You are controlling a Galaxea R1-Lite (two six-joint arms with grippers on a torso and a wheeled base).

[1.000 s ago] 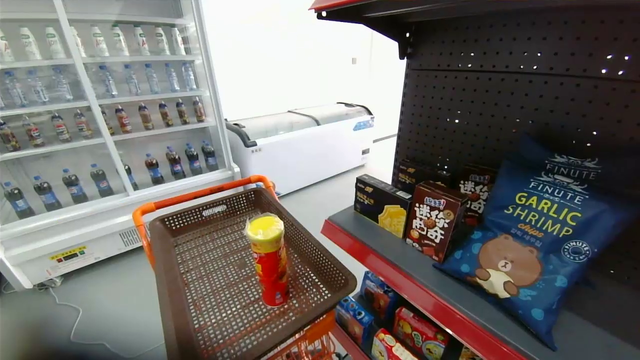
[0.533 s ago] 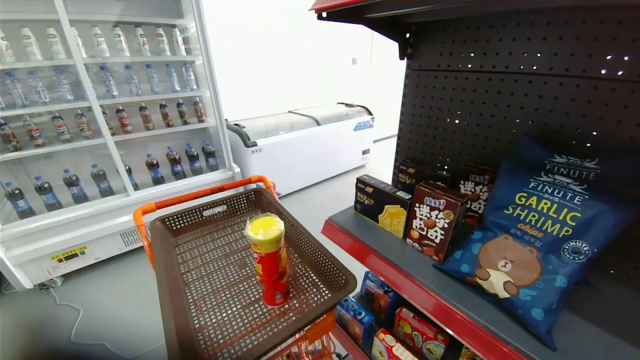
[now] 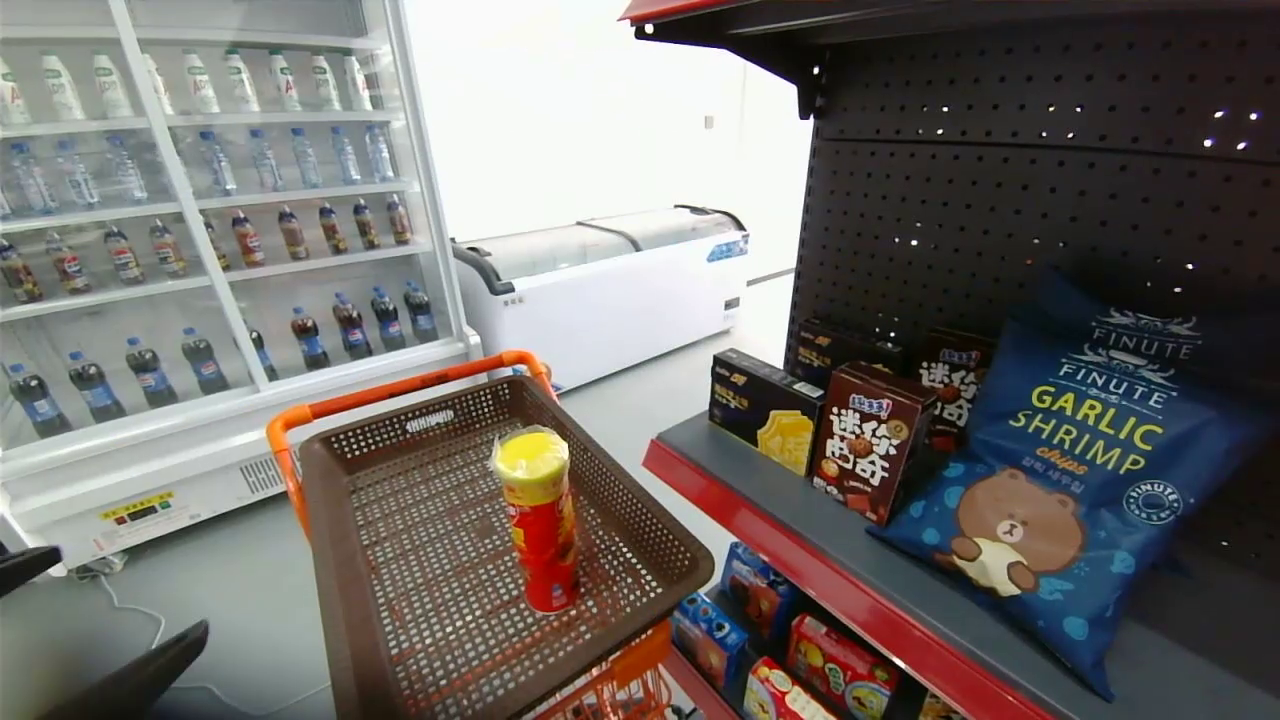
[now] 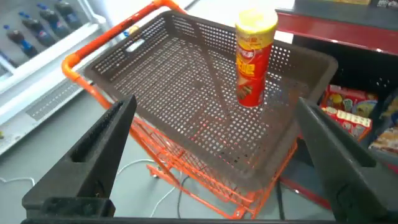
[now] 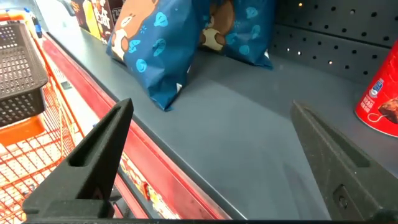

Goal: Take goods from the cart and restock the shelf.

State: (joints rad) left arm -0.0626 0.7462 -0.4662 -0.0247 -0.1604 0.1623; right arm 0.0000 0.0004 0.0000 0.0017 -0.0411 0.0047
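Observation:
A red chip can [image 3: 537,520] with a yellow lid stands upright in the brown mesh cart basket [image 3: 400,470]. My left gripper [image 3: 130,590] is open at the lower left of the head view, to the left of the cart. In the left wrist view this gripper [image 4: 216,106] hangs open above the near side of the basket [image 4: 168,81], with the can [image 4: 254,56] beyond it and nothing between the fingers. My right gripper [image 5: 211,109] stands open over the grey shelf board [image 5: 249,143], empty, with blue chip bags [image 5: 161,43] beyond it.
The shelf [image 3: 800,520] carries dark snack boxes [image 3: 868,450] and blue shrimp chip bags [image 3: 1070,480], and more goods sit on the level below. A red can [image 5: 382,93] stands on the shelf. A drinks fridge [image 3: 200,200] and a chest freezer [image 3: 610,290] stand behind.
My left gripper's fingers have come into the head view at the lower left. The can, cart and shelf goods have not moved.

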